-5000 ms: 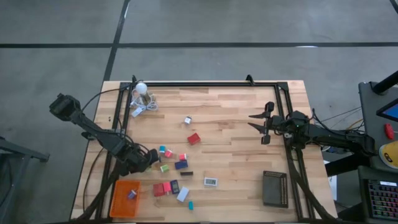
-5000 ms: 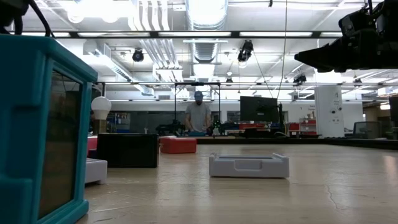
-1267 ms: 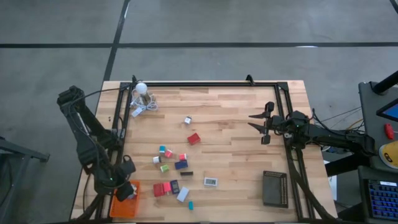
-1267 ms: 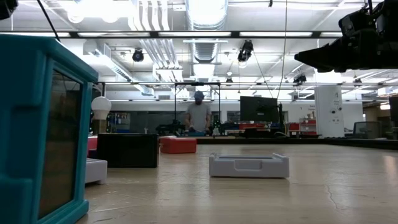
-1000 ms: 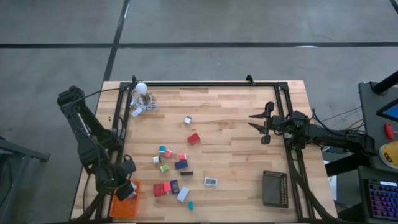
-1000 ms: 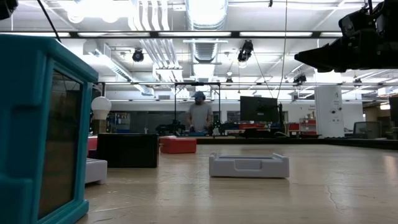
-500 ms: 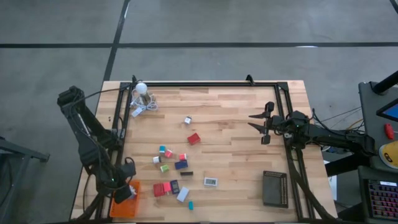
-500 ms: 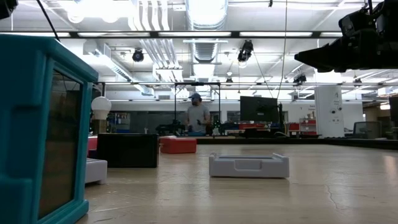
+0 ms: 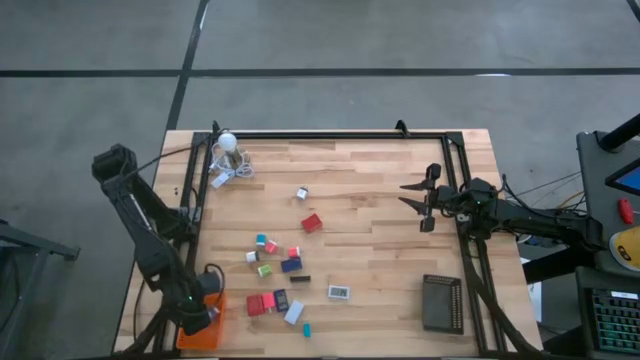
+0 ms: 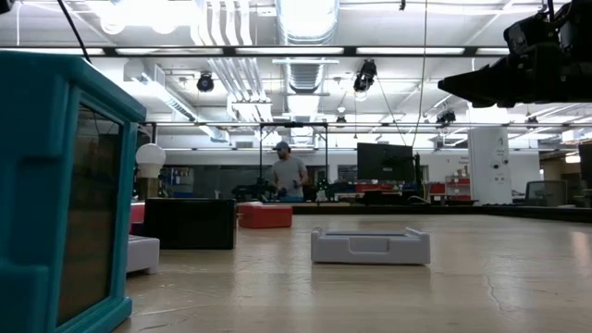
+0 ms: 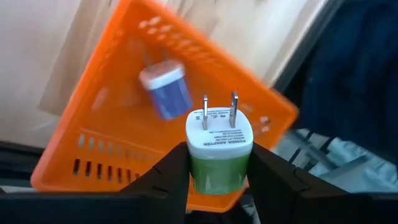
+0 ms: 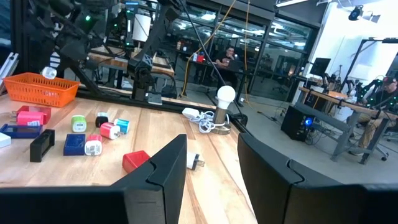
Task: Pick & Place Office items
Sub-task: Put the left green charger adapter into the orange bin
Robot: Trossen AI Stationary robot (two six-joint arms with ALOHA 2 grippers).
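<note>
A: Hovering over the orange tray [image 9: 196,332], the left gripper [image 11: 219,180] looks like a dark knot from above.

B: Its wrist camera shows more: fingers clamped on a green-and-white plug [image 11: 219,151], a blue-and-white plug [image 11: 166,90] in the tray beyond.

A: The right gripper [image 12: 211,162]?

B: Parted, holding nothing; scattered pieces [image 12: 93,134] lie ahead.
</note>
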